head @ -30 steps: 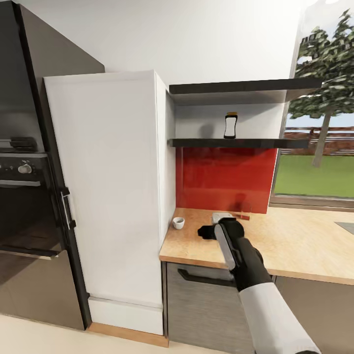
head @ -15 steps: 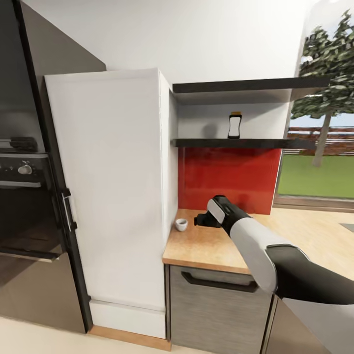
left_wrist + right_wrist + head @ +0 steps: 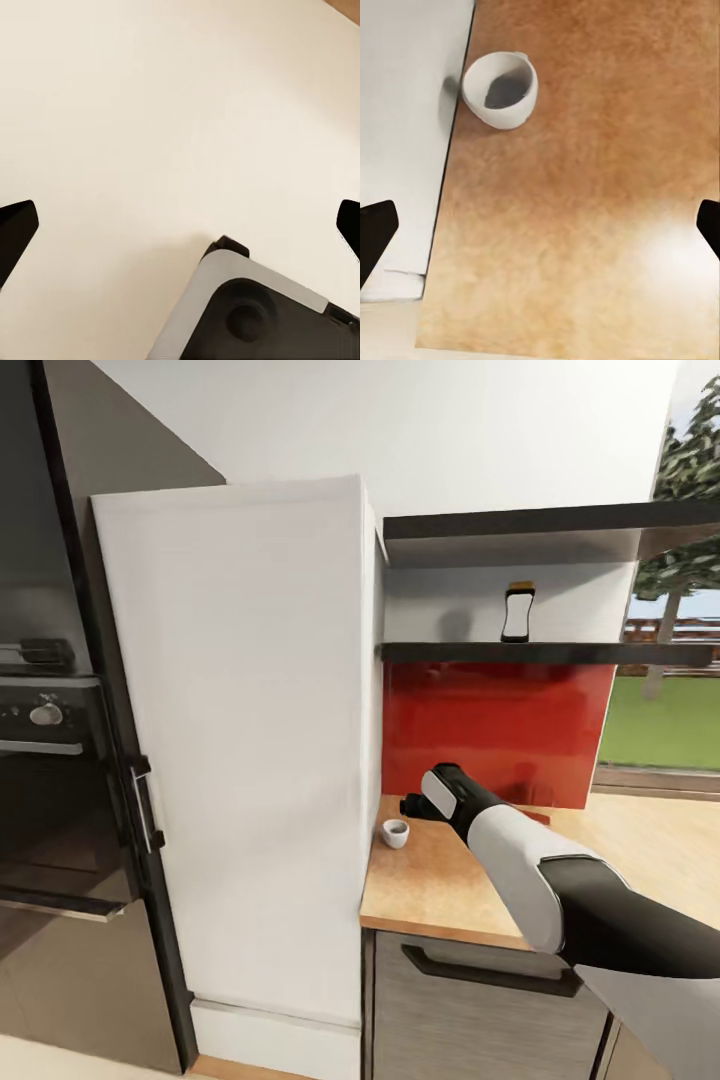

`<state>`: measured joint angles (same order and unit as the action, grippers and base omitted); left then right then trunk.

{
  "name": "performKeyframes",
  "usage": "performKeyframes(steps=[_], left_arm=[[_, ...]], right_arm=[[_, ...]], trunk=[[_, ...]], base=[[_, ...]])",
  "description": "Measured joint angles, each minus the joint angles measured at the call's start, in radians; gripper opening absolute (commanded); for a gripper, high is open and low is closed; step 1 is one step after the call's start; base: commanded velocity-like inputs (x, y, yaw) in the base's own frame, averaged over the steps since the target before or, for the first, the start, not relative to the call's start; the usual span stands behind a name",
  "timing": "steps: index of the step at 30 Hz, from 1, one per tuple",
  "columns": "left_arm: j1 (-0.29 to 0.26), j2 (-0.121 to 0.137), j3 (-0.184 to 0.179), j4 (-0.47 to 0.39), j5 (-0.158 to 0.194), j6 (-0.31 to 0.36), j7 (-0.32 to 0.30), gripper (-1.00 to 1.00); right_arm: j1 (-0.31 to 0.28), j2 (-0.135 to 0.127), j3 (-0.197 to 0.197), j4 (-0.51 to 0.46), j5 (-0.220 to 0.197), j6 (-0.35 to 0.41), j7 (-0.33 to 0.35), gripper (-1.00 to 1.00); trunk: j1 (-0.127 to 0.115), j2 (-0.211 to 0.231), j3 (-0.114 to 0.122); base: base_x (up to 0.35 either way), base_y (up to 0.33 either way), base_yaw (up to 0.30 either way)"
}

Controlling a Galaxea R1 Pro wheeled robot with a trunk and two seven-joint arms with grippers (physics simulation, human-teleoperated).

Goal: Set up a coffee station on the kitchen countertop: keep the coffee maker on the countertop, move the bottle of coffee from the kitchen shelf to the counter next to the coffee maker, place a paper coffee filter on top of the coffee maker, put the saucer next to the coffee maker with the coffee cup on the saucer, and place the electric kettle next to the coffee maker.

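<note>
The right claw (image 3: 412,806) hangs over the light wood-grain counter (image 3: 450,880) with its 2 dark fingertips (image 3: 376,232) spread wide and nothing between them, just beside the small white coffee cup (image 3: 396,833) that stands upright on the counter close to the tall white cabinet (image 3: 240,740). The small squat bottle of coffee with its white label and yellow-orange cap (image 3: 517,612) stands upright on the dark wall shelf (image 3: 540,652) above the red splashback (image 3: 490,730). The left claw's 2 fingertips (image 3: 16,225) are spread wide over pale floor (image 3: 165,120).
</note>
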<state>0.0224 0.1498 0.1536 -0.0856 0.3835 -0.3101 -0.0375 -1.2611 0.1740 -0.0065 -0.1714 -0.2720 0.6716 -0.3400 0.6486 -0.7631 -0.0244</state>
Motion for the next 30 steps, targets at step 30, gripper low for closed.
performKeyframes(steps=[30], left_arm=[[-0.001, -0.005, -0.003, 0.013, -0.002, -0.005, 0.001, 1.0]], right_arm=[[0.001, -0.061, 0.16, 0.092, 0.045, 0.073, 0.307, 1.0]], trunk=[[0.0, 0.0, 0.0]], base=[[0.188, -0.039, 0.0]])
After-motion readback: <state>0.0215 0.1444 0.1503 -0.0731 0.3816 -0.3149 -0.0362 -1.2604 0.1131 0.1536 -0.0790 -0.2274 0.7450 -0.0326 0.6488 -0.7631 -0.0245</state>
